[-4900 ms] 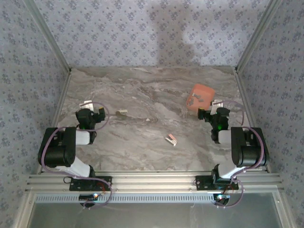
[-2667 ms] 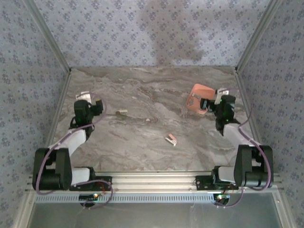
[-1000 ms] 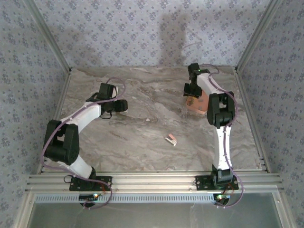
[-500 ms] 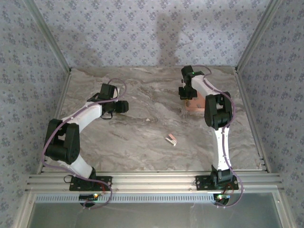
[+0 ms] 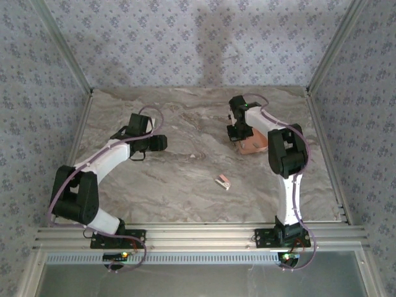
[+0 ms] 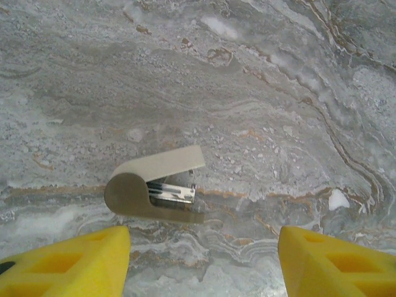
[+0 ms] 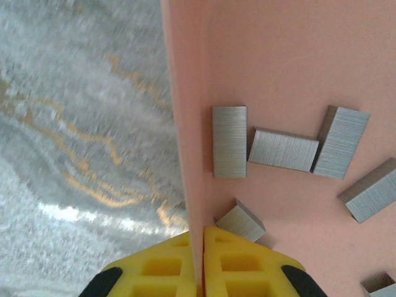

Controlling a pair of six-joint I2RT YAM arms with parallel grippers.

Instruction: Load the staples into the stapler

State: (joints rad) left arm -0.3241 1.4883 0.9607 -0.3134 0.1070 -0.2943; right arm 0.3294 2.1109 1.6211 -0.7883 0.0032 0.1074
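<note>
A tiny thing with a pink top over white lies alone mid-table, away from both grippers. The salmon tray (image 5: pixel 256 146) sits at the back right. Inside it lie several grey blocks of staples (image 7: pixel 229 150). My right gripper (image 5: pixel 239 131) (image 7: pixel 203 234) is shut on the tray's left wall (image 7: pixel 183 117), one finger inside and one outside. At the left of the table my left gripper (image 5: pixel 159 143) (image 6: pixel 204 250) hangs open above the marble, its yellow fingers wide apart. Just ahead of them the whitish oblong stapler (image 6: pixel 154 192) with a metal insert lies untouched.
Metal frame rails and patterned walls close in the marble table (image 5: pixel 185 185) on all sides. Both arms reach far out from their bases at the near edge. A small white fleck (image 6: pixel 338 199) lies to the right of the whitish stapler.
My right gripper has moved left and farther back along the tray and closed on its left wall, and the tray has shifted slightly. The left arm has moved right and risen a little.
</note>
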